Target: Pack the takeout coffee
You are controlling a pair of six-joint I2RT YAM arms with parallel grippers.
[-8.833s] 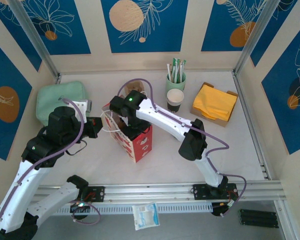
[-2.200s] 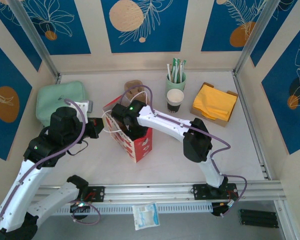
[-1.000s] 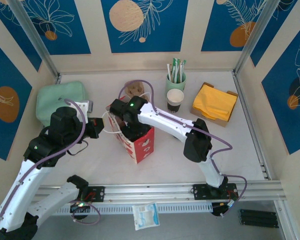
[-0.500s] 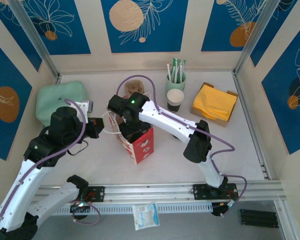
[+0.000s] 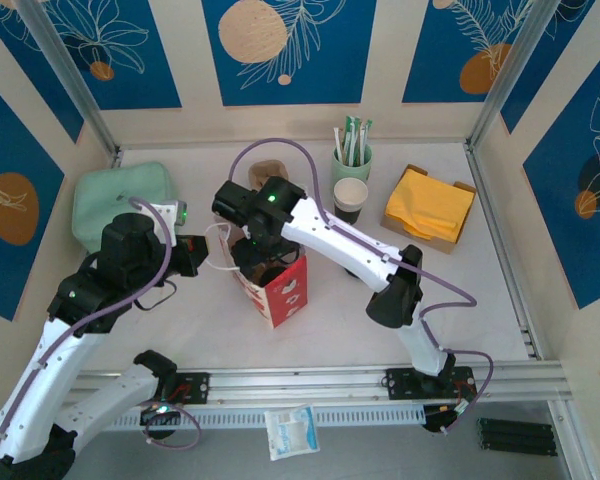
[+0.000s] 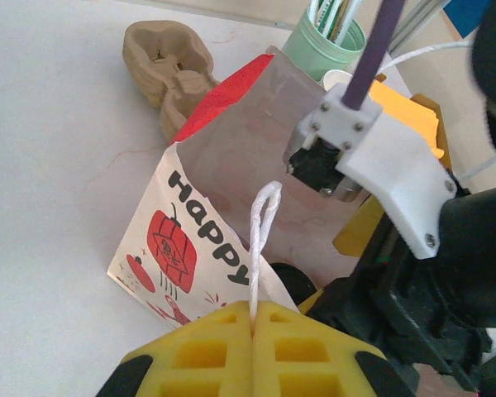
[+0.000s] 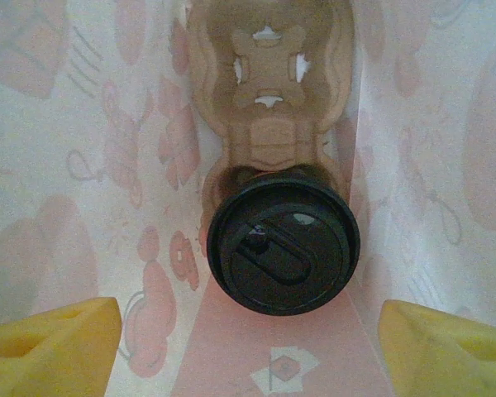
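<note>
Cream walls with blue leaf-printed panels on three sides, cropped by the frame edges. Pale worktop underneath, with an aluminium rail along its 6 o'clock edge. Right arm stretched across the red paper bag, blocking the overhead look into its mouth. Left arm rising from 7 o'clock, covering one corner of the mint-green pouch at the bag's 10 o'clock. Box of yellow napkins at 2 o'clock. Brown pulp carrier at 12 o'clock, half hidden behind the arm. Second carrier flat on the bag's floor, with the black-lidded takeout coffee seated in its near socket; conceals anything beneath. Paper cup outside the bag, between its 1 and 2 o'clock, upright and open-topped on the worktop, just beside the green cup of sticks at its own 12 o'clock. Right end effector down inside the bag, yellow pads spread wide, gripping nothing. Left end effector pinched fully together on the white cord handle at the bag's 9 o'clock rim.
</note>
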